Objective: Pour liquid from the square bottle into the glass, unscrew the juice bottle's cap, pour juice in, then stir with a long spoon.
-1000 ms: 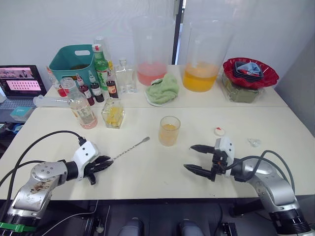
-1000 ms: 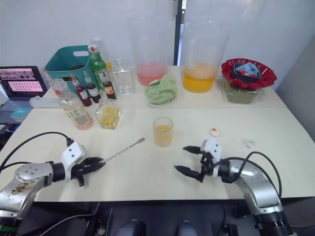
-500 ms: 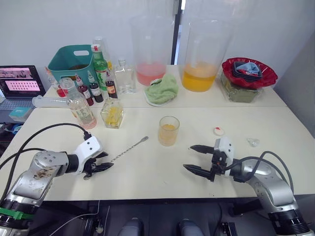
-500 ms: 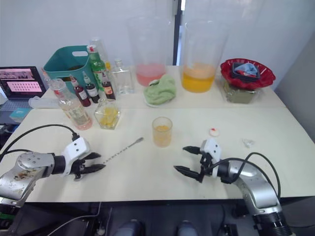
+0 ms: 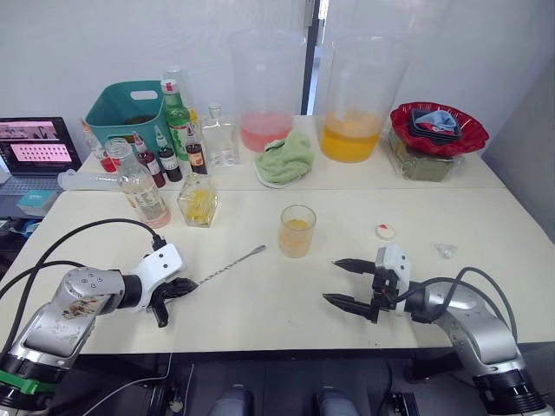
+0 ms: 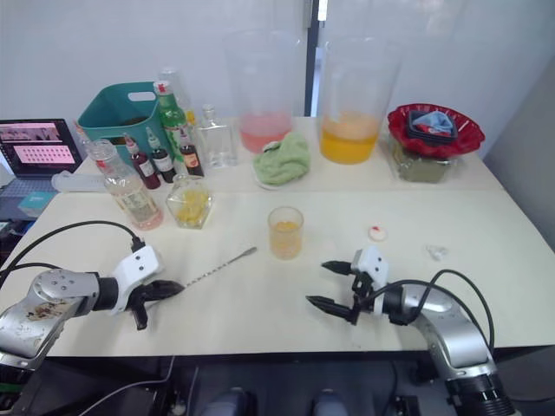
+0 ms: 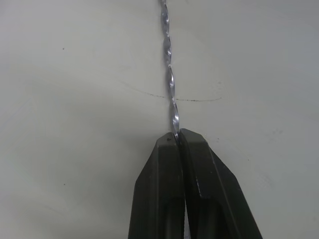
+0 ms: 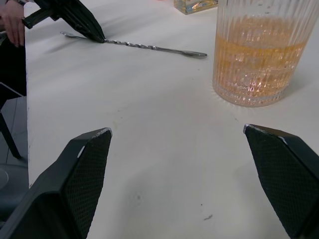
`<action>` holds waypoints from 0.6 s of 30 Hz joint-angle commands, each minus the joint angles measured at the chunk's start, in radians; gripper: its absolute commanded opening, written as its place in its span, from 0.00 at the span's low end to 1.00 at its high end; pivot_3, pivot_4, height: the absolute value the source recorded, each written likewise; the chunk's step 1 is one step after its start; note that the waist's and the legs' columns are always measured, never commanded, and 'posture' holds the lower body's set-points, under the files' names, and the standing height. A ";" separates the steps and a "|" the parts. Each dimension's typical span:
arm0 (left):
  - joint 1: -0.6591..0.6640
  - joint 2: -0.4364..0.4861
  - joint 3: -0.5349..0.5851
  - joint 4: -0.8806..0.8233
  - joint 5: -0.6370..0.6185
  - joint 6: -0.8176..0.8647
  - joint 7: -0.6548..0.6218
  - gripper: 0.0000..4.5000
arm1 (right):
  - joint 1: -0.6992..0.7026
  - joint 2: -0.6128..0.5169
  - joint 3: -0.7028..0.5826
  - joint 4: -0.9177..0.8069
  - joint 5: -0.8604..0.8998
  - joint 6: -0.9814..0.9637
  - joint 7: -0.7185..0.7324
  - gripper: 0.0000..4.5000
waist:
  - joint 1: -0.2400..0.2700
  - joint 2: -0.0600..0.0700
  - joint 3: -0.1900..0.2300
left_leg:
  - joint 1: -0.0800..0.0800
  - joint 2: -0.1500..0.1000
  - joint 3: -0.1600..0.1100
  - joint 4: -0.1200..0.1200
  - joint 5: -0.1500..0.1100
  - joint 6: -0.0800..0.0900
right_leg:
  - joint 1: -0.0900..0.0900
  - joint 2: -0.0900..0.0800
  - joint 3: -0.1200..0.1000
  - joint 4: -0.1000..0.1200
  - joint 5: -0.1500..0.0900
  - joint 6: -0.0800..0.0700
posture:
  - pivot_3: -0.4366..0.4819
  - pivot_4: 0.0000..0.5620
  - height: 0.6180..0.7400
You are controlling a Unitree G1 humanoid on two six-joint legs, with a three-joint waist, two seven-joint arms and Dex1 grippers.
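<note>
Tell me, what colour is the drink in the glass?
Orange-yellow; the glass shows it best in the right wrist view.

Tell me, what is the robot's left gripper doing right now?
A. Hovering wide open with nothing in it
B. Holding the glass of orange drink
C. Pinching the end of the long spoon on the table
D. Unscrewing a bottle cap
C: the left gripper has its fingers closed on the twisted stem of the long spoon, which lies flat on the table, apart from the glass.
</note>
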 commanded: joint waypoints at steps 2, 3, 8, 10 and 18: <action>-0.013 -0.030 0.062 0.022 -0.025 0.004 0.037 0.00 | -0.012 -0.016 -0.017 0.000 0.011 -0.009 0.021 1.00 | 0.002 0.000 0.000 | 0.000 0.000 0.000 0.000 0.000 0.000 | 0.000 0.000 0.000 0.000 0.000 0.000 | 0.48 0.27 1.00; -0.024 -0.035 0.085 0.021 -0.039 0.009 0.043 0.00 | -0.018 -0.017 -0.022 0.005 0.019 -0.008 0.028 1.00 | 0.002 0.000 0.000 | 0.000 0.000 0.000 0.000 0.000 0.000 | 0.000 0.000 0.000 0.000 0.000 0.000 | 0.48 0.27 1.00; -0.080 -0.071 0.194 0.015 -0.118 0.039 0.081 0.00 | -0.062 -0.030 -0.073 0.015 0.120 0.070 0.074 1.00 | 0.000 -0.002 0.001 | -0.002 0.000 -0.001 0.001 0.000 0.000 | -0.001 0.000 -0.001 0.000 0.000 0.000 | 0.48 0.27 1.00; -0.098 -0.087 0.232 -0.010 -0.162 0.041 0.083 0.00 | -0.079 -0.036 -0.100 0.010 0.173 0.124 0.078 1.00 | 0.000 -0.002 0.001 | -0.002 0.000 -0.002 0.000 0.000 0.000 | -0.001 0.000 0.000 0.000 0.000 0.000 | 0.48 0.27 1.00; -0.189 -0.214 0.284 -0.138 -0.308 0.067 0.170 0.00 | -0.195 0.018 -0.226 -0.014 0.461 0.375 -0.024 1.00 | 0.000 -0.003 0.002 | -0.003 0.000 -0.004 0.000 0.000 0.000 | -0.002 -0.001 -0.001 0.000 0.000 0.000 | 0.48 0.27 1.00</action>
